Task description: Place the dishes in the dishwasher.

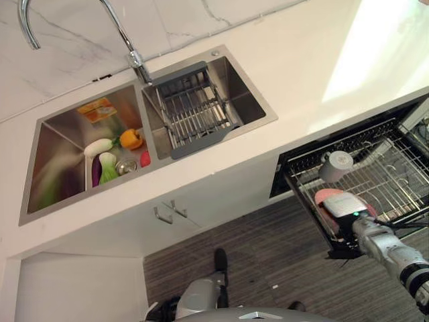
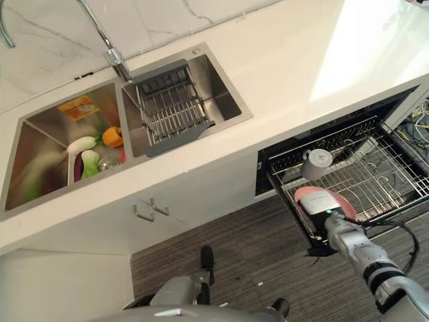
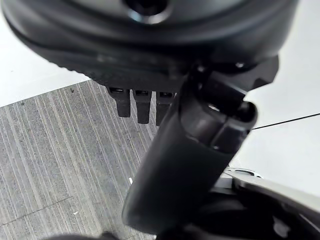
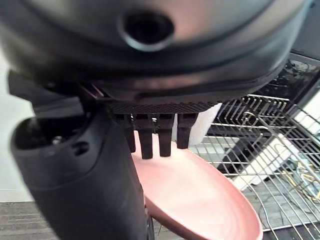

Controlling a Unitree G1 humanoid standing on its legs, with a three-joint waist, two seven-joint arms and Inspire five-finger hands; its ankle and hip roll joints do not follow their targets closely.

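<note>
A grey striped floor (image 1: 268, 261) runs below a white counter (image 1: 301, 74), and over it the left hand (image 3: 190, 150) hangs with fingers straight and nothing in it. Further out, the right hand (image 4: 90, 165) opens around a pink plate (image 4: 195, 195) over the near edge of the pulled-out dishwasher rack (image 2: 375, 174), a grey cup (image 2: 316, 163) just beyond. Farthest, the sink (image 1: 74, 174) holds vegetables (image 1: 131, 138) and a drain basket (image 1: 194, 107).
</note>
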